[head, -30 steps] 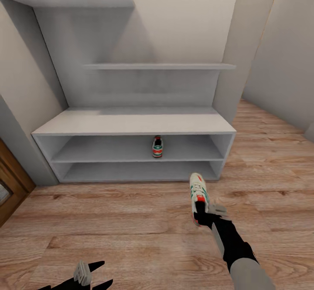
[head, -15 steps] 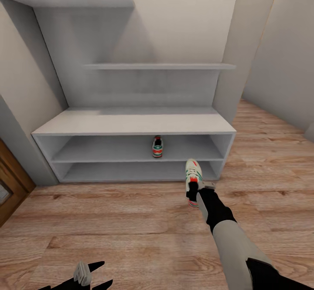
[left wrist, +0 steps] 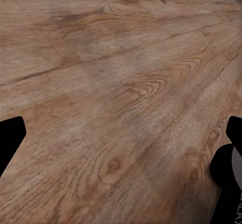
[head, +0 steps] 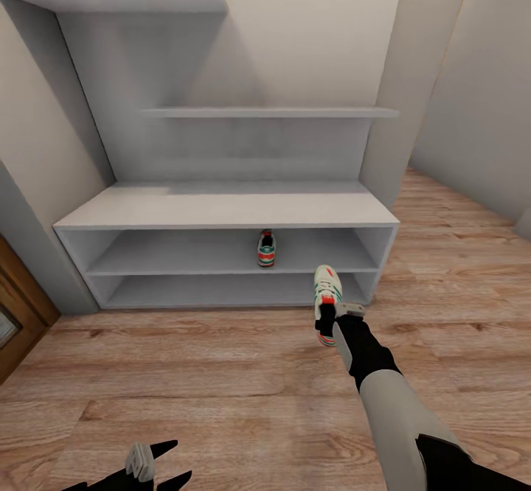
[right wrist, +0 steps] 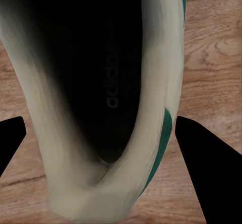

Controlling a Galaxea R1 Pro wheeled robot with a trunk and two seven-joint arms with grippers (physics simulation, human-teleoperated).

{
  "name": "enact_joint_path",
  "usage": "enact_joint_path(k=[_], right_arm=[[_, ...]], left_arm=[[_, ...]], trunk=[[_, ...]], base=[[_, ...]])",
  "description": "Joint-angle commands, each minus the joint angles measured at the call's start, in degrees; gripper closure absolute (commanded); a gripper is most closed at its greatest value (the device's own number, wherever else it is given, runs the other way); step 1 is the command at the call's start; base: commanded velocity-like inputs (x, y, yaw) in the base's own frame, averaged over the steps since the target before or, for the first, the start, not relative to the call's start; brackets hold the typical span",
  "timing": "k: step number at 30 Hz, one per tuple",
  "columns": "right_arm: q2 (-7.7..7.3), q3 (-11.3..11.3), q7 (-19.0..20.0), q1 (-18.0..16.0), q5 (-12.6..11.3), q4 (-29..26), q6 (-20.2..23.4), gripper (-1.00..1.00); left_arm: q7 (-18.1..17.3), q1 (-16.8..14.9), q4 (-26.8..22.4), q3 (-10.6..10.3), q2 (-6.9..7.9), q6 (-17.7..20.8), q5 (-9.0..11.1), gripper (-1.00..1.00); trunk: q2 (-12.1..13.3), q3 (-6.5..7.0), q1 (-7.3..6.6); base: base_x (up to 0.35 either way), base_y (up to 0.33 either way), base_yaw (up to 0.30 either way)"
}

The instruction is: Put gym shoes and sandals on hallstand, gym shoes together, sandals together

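Right gripper [head: 333, 321]: extended forward and low, closed on the heel end of a gym shoe [head: 327, 293]. The shoe projects beyond the fingertips with its toe pointing away from the gripper toward the hallstand [head: 221, 214]. Its toe shows against the front of the lowest open shelf, near that shelf's right end; whether the shoe touches the unit cannot be told. In the right wrist view the shoe's dark opening [right wrist: 96, 72] lies directly ahead, between the two fingers [right wrist: 212, 168], with the cream wall and a teal stripe on one side. Actual pad contact is hidden by the shoe body.

Second gym shoe [head: 266, 248]: well ahead of the right gripper and to its left, standing on the upper of the two low shelves, heel outward, near the middle of the shelf. It is clearly apart from the held shoe, one shelf level higher.

Left gripper [head: 140, 463]: low and drawn back near the robot, well to the left of the right arm, far from both shoes. Its fingers are spread, nothing between them; the left wrist view shows bare corridor floor [left wrist: 111, 98] ahead, with the two dark fingertips at opposite edges.

Corridor floor under the held shoe: wood-grain planks.
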Motion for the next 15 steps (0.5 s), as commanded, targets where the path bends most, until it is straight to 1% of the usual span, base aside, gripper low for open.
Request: enact_joint_path(k=[1,7,10,15], right_arm=[[0.08,-0.3,0.19,-0.04,0.57,-0.09,0.3,1.0],[0.08,-0.32,0.14,-0.05,0.55,-0.39,0.31,1.0],[0.08,-0.32,0.13,-0.05,0.55,-0.46,0.31,1.0],[0.08,-0.24,0.12,-0.05,0.55,-0.55,0.63,1.0]], left_arm=[[-0.17,-0.05,0.05,0.06,0.0,-0.34,0.06,-1.0],[-0.16,-0.13,0.05,0.06,0.0,-0.35,-0.02,-1.0],[-0.16,-0.13,0.05,0.06,0.0,-0.35,-0.03,-1.0],[-0.14,-0.19,0.05,0.06,0.0,-0.35,-0.03,-1.0]], trunk=[[-0.02,-0.05,-0.01],[-0.02,-0.07,-0.01],[-0.02,-0.14,-0.01],[-0.02,-0.34,-0.01]], base=[[0.0,0.0,0.0],[0.0,0.0,0.019],[0.0,0.0,0.162],[0.0,0.0,0.227]])
